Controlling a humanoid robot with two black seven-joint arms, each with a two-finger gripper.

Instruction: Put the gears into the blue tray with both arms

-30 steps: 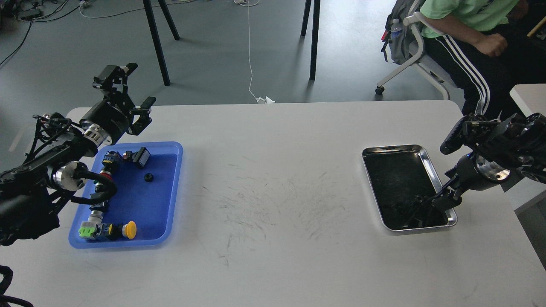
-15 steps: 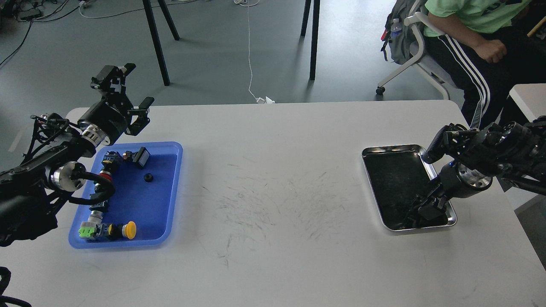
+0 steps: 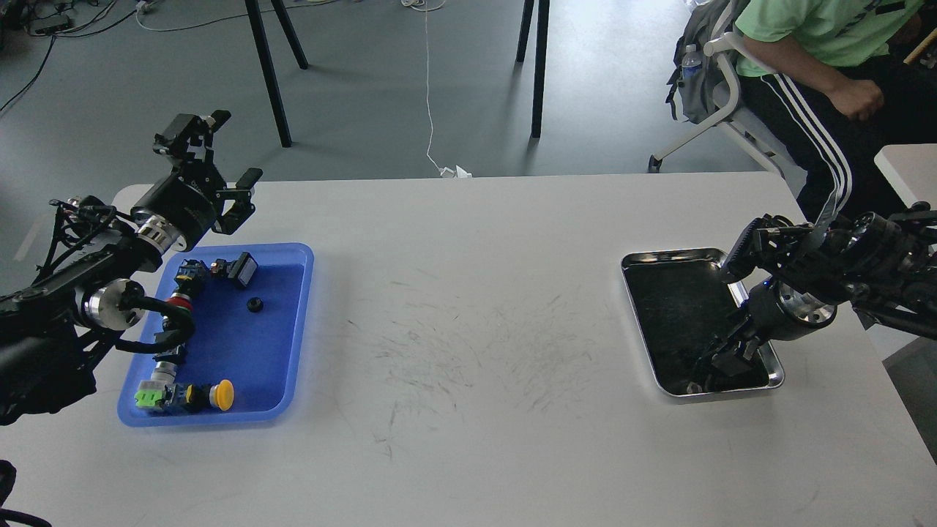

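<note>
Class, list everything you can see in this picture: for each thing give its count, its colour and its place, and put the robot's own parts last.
table: one, white, scuffed at its middle.
blue tray: one, on the table's left.
gear: one, black, inside the blue tray.
push-button switches: several, black bodies with yellow, green and red parts, along the blue tray's left and near sides.
silver tray: one, black inside, on the table's right.
seated person: one, green shirt, top right.
left gripper: one, black, open, raised beyond the blue tray.
right gripper: one, black, lowered into the silver tray; fingers not distinguishable.
</note>
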